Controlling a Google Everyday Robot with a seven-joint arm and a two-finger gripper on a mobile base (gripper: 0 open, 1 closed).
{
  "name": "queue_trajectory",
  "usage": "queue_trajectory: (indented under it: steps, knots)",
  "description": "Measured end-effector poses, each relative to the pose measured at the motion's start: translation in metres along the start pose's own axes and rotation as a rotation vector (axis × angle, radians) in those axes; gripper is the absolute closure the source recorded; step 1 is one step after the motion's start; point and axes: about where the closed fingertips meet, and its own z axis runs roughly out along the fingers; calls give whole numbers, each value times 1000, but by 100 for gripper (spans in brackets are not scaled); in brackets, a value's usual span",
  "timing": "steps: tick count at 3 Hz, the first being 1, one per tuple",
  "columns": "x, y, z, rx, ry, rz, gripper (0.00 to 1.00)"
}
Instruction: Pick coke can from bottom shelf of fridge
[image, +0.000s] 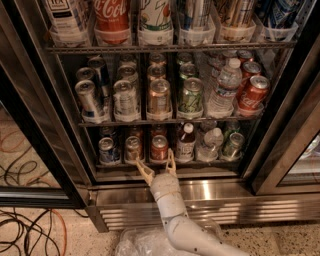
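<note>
Red and silver-topped, one coke can stands third from left among six front drinks on the bottom shelf of the fridge. My gripper hovers just before it, two fingers spread wide, holding nothing.

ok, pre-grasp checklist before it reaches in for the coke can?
1. Gripper open: ok, fingers spread, low at the front of the fridge.
2. Lined up with coke can: ok, roughly centred below it.
3. Can upright at the front of the bottom shelf: ok.
4. Clearance to neighbouring can and bottle: cannot tell, looks tight.
5. Can grasped: not ok, not yet.
</note>
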Motion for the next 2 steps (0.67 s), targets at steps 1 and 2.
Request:
queue_trajectory:
  steps: [1,2]
  knots:
    - [1,-5,8,15,-1,0,26]
    - [13,-21,37,57,7,10,27]
